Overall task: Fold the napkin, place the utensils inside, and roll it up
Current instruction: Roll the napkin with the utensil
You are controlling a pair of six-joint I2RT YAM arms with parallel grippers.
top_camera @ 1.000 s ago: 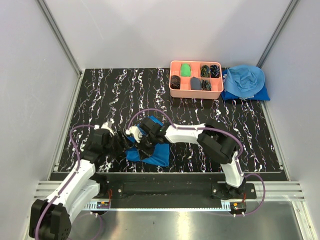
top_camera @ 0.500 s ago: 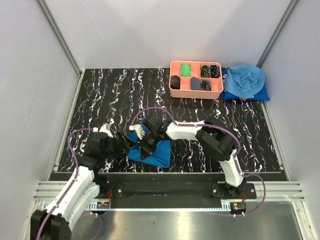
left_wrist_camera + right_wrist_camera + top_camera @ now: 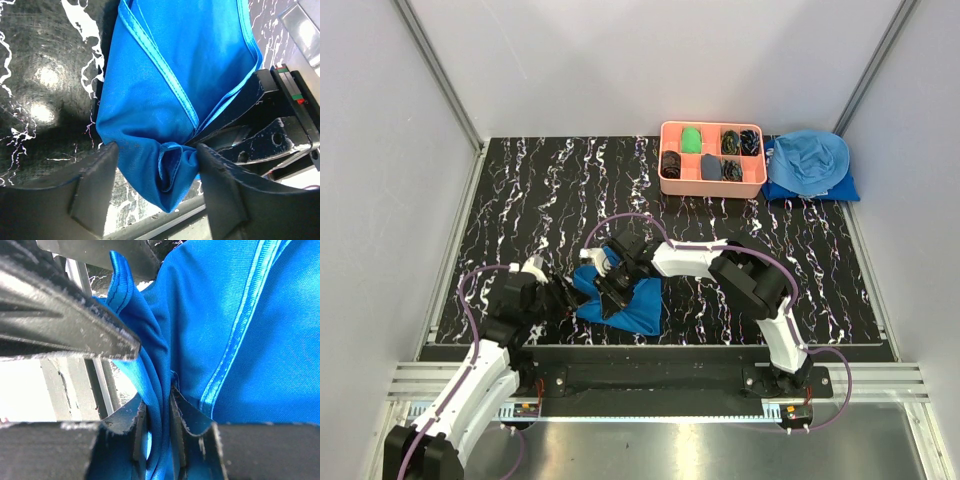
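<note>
Evidently the napkin (image 3: 625, 305) was bunched at six o'clock on the table (image 3: 520, 200). A fold of it was pinched in the right gripper (image 3: 159, 432), presumably to anchor it. The left gripper (image 3: 152, 165) was held at nine o'clock, jaws apart around a corner, unclamped. No utensils were visible.

White arms (image 3: 470, 375) — black joints, purple cables (image 3: 620, 221)

Sheeny cloth napkin (image 3: 150, 100) — glossy marbled table (image 3: 540, 190)
</note>
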